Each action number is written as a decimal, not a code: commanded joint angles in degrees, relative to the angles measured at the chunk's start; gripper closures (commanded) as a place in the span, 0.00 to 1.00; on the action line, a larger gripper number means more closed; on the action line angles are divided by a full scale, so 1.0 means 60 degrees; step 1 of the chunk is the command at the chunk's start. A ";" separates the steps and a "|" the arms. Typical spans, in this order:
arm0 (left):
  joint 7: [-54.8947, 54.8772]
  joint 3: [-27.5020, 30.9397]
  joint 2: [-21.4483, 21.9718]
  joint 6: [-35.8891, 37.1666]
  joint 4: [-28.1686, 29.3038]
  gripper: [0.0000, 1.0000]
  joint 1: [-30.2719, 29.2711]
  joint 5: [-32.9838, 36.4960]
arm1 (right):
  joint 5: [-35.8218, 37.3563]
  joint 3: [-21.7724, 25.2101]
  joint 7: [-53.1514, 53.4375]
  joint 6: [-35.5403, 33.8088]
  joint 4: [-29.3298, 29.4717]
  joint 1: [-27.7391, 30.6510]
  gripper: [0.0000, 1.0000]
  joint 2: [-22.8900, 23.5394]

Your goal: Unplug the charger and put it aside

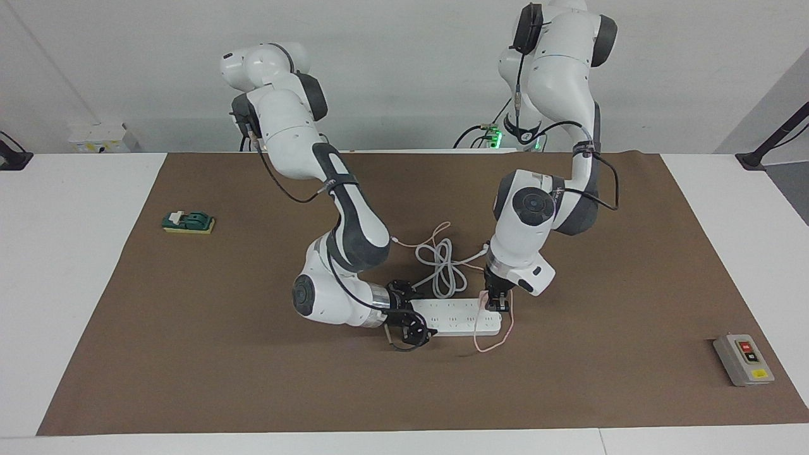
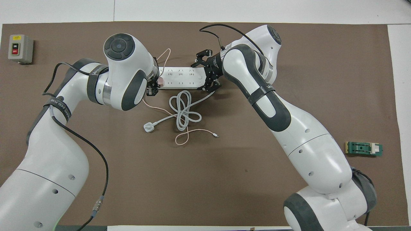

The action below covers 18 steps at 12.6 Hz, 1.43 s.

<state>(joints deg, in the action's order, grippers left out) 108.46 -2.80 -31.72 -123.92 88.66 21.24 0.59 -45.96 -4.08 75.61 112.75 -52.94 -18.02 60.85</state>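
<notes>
Facing view: my left gripper (image 1: 498,304) is down on the charger (image 1: 484,302), fingers clamped on it. The charger sits plugged into the power strip (image 1: 454,317) at the end toward my left arm. I come at it from above, I reckon so the pull goes straight out of the socket. My right gripper (image 1: 408,321) is at the strip's other end, jaws spread wide, straddling that end; I can't tell if they touch it. My read: it's there to pin the strip down while I pull. The pink cable (image 1: 499,338) loops off the charger onto the mat, farther from the robots than the strip.

Overhead view: the charger (image 2: 161,82) shows as a pink spot just clear of my left wrist, on the strip (image 2: 181,78). The left gripper (image 2: 153,86) is mostly hidden under the arm. The right gripper (image 2: 206,71) has its jaws either side of the strip's end. Nearer the robots lies the coiled white cord (image 2: 183,109) with its round white plug (image 2: 148,127), and the pink cable (image 2: 184,137) runs across it. That tangle could drag when the charger moves aside. A switch box (image 2: 20,48) and a green block (image 2: 363,149) sit well apart at the mat's two ends, no obstruction.
</notes>
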 commanded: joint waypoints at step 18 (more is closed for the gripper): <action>0.0161 0.0116 0.0277 -0.0250 0.0369 1.00 0.0137 0.0151 | -0.0060 -0.0125 -0.0004 -0.0525 0.0707 0.0484 0.00 0.0243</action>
<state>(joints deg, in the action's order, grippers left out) 108.46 -2.79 -31.69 -123.98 88.71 21.25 0.59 -46.02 -4.45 75.16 109.86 -51.30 -16.16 61.05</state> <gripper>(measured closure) 0.714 0.000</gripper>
